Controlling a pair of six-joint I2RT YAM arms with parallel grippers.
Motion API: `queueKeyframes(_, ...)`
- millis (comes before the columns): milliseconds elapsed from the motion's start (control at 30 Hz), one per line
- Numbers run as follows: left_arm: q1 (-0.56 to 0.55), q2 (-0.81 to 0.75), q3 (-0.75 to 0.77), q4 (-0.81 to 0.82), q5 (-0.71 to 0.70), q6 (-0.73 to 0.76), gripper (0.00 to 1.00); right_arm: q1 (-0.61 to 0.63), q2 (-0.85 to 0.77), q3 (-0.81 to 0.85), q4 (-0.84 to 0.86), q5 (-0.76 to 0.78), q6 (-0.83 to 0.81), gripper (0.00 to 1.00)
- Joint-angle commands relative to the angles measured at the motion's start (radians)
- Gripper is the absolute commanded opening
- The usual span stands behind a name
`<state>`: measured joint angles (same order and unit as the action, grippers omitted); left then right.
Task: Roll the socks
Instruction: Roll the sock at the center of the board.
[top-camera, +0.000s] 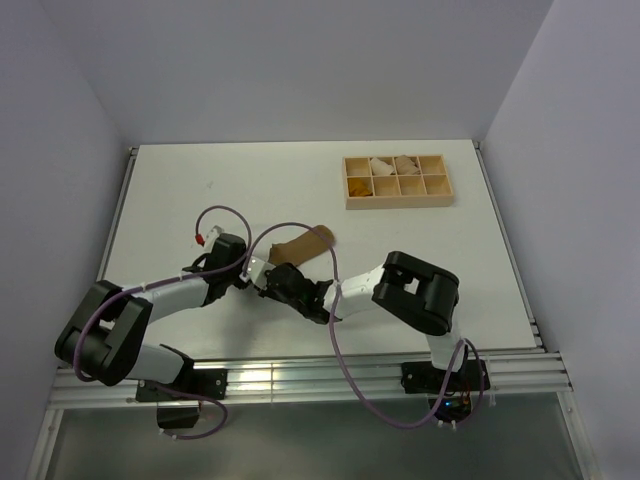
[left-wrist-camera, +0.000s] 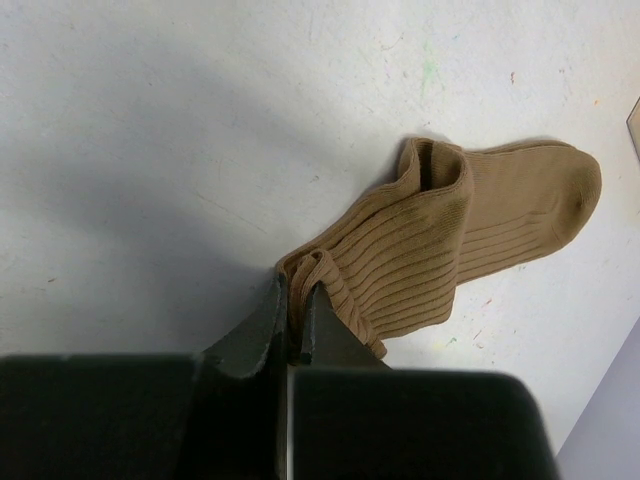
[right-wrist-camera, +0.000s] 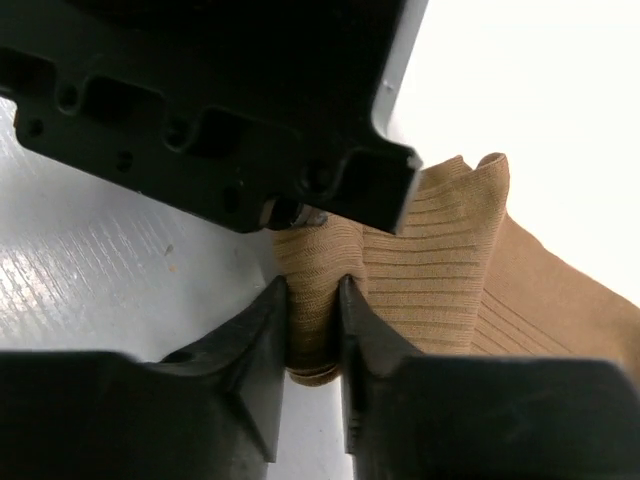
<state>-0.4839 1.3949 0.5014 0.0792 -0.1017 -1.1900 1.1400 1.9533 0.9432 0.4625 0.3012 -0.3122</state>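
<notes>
A tan-brown ribbed sock lies on the white table, toe end toward the far right. Its near end is bunched and partly rolled. My left gripper is shut on a fold of that bunched end of the sock. My right gripper faces it from the other side, its jaws pressed on both sides of the small roll of the sock. In the top view the left gripper and right gripper meet at the sock's near end. The left gripper's black body fills the top of the right wrist view.
A wooden tray with several compartments stands at the back right, some holding pale rolled bundles. Purple cables loop over both arms. The table's edges run along the left, right and far walls.
</notes>
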Motion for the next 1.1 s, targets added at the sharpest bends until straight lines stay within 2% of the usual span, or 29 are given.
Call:
queueKeyframes(0,-0.009,0.012,0.006,-0.076,0.034,0.021,0.0,-0.013,0.047,0.003,-0.09,-0.056,0.034,0.25)
queueKeyframes(133,-0.007,0.006,0.006,-0.076,0.04,0.018,0.0,-0.031,0.027,-0.006,-0.117,-0.085,0.047,0.02)
queueKeyframes(167,-0.007,0.004,0.006,-0.076,0.04,0.018,0.03,-0.032,0.022,-0.003,-0.139,-0.099,0.051,0.0)
queueKeyframes(233,-0.005,-0.003,-0.001,-0.072,0.034,0.013,0.08,-0.051,0.013,0.011,-0.182,-0.155,0.073,0.0)
queueKeyframes(267,-0.005,-0.01,-0.007,-0.067,0.033,0.006,0.16,-0.059,0.013,0.015,-0.197,-0.177,0.081,0.0)
queueKeyframes(333,0.001,-0.03,-0.026,-0.05,0.028,-0.005,0.27,-0.079,0.007,0.026,-0.225,-0.223,0.11,0.0)
queueKeyframes(367,0.005,-0.036,-0.034,-0.047,0.023,-0.016,0.37,-0.103,0.006,0.028,-0.245,-0.285,0.134,0.0)
queueKeyframes(467,0.013,-0.062,-0.052,-0.039,0.011,-0.032,0.52,-0.172,0.002,0.054,-0.313,-0.403,0.185,0.0)
queueKeyframes(633,0.028,-0.111,-0.084,-0.024,-0.007,-0.062,0.59,-0.305,0.006,0.101,-0.39,-0.716,0.258,0.0)
queueKeyframes(700,0.034,-0.132,-0.092,-0.009,-0.009,-0.077,0.6,-0.357,0.022,0.12,-0.404,-0.799,0.294,0.0)
queueKeyframes(800,0.037,-0.158,-0.112,0.011,-0.018,-0.092,0.67,-0.408,0.059,0.138,-0.4,-0.881,0.378,0.0)
queueKeyframes(867,0.038,-0.172,-0.13,0.04,-0.015,-0.089,0.71,-0.433,0.079,0.14,-0.361,-0.993,0.445,0.0)
queueKeyframes(1033,0.038,-0.188,-0.152,0.1,0.019,-0.053,0.71,-0.474,0.131,0.17,-0.322,-1.108,0.565,0.0)
queueKeyframes(1067,0.038,-0.188,-0.153,0.108,0.025,-0.045,0.7,-0.479,0.142,0.172,-0.306,-1.155,0.629,0.0)
